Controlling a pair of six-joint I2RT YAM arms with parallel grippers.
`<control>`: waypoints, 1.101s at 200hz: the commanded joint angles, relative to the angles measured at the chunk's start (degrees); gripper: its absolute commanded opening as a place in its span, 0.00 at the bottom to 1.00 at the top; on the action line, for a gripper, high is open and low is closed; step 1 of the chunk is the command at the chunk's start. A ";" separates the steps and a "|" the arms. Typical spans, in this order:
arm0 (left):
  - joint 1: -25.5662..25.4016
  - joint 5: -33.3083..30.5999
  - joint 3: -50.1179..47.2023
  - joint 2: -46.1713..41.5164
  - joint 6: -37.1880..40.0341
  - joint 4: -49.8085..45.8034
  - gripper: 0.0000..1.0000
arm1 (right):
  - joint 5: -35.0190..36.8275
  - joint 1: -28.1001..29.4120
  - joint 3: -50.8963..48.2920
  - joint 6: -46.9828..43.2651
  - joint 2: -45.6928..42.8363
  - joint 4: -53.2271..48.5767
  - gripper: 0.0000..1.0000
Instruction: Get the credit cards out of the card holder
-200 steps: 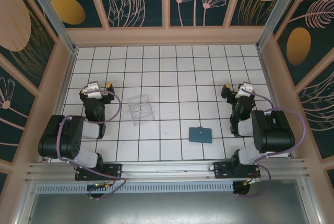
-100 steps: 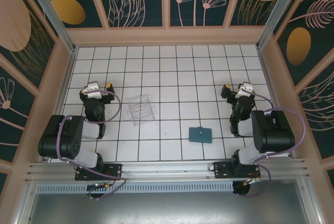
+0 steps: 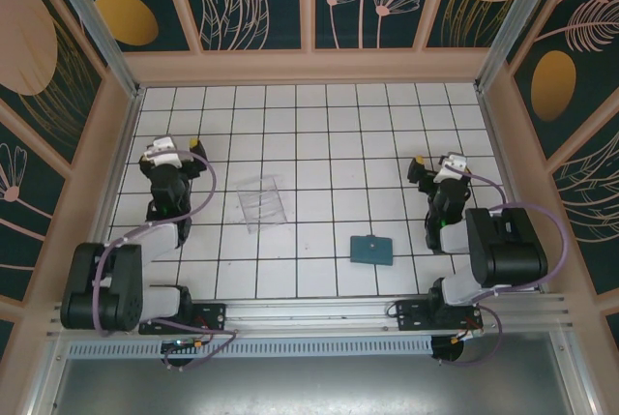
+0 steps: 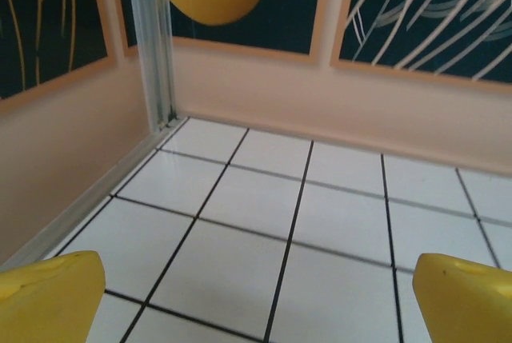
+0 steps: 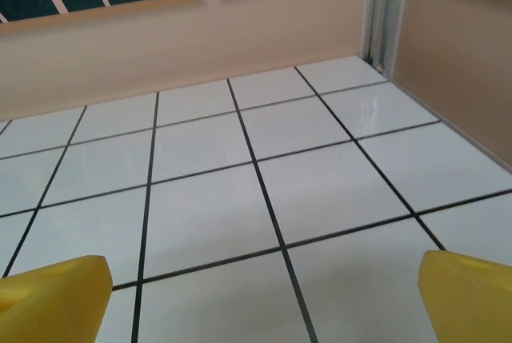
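Observation:
The teal card holder (image 3: 371, 249) lies shut and flat on the white tiled floor (image 3: 319, 144), near the front and right of centre. The credit cards are hidden from view. My left gripper (image 3: 177, 148) hovers over the left side of the floor, well away from the holder. It is open, and in the left wrist view its yellow fingertips (image 4: 48, 295) stand wide apart over bare tiles with nothing between them (image 4: 260, 303). My right gripper (image 3: 437, 162) is at the right, behind the holder. It is open too, and its fingertips (image 5: 468, 295) frame bare tiles (image 5: 260, 299).
A see-through plastic box (image 3: 261, 202) stands left of centre, between my left gripper and the holder. Pink walls (image 3: 309, 67) close the floor in at the back and both sides. A metal corner post (image 4: 152, 39) rises ahead of the left gripper.
The left arm has stretched out, carrying its gripper a little further back and to the left. The right arm, the holder and the box have not moved.

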 commanded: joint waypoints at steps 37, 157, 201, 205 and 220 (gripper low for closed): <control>-3.12 1.09 11.74 -7.05 -15.37 -35.59 0.95 | -3.15 1.56 17.03 4.06 -9.16 -36.86 0.99; -14.58 16.60 20.23 -2.41 -36.57 -67.89 0.49 | -5.19 15.78 35.86 11.80 -1.82 -71.61 0.94; -17.18 17.35 22.82 2.95 -40.09 -68.48 0.42 | -4.58 16.38 35.65 11.93 -3.16 -72.22 0.94; -17.41 17.28 22.93 3.49 -40.36 -68.50 0.41 | -4.59 16.38 35.61 11.89 -3.38 -72.34 0.94; -18.03 16.53 23.00 4.80 -41.24 -68.39 0.38 | -4.43 16.38 35.44 11.64 -3.96 -72.47 0.94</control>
